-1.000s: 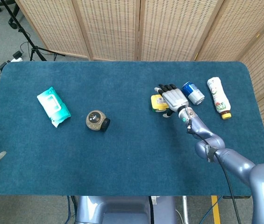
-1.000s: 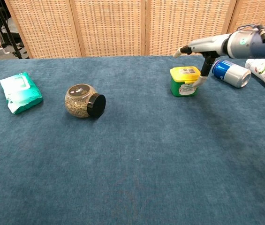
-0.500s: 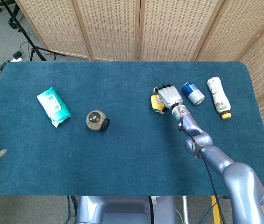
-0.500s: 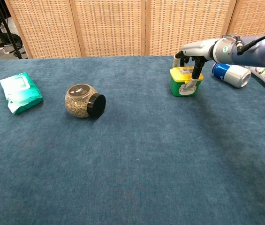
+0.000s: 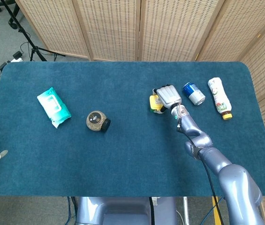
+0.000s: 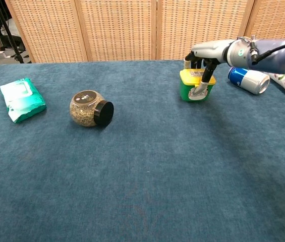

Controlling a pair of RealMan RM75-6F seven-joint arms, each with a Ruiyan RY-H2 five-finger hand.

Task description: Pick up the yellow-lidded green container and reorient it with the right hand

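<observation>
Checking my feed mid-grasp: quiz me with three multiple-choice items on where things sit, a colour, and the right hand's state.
1. What lies nearest the green container, on its right in the chest view?
A. wipes pack B. blue can C. round jar

2. What colour is the cap of the round jar?
A. black B. yellow C. white

3. What is the right hand doing?
A. hanging open over the jar B. gripping the green container C. pressing the can

Answers: 1 B, the blue can lies beside it. 2 A, the cap shows black. 3 B, its fingers wrap the yellow lid.

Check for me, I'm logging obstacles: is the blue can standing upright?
No, the blue can lies on its side right of the green container.
</observation>
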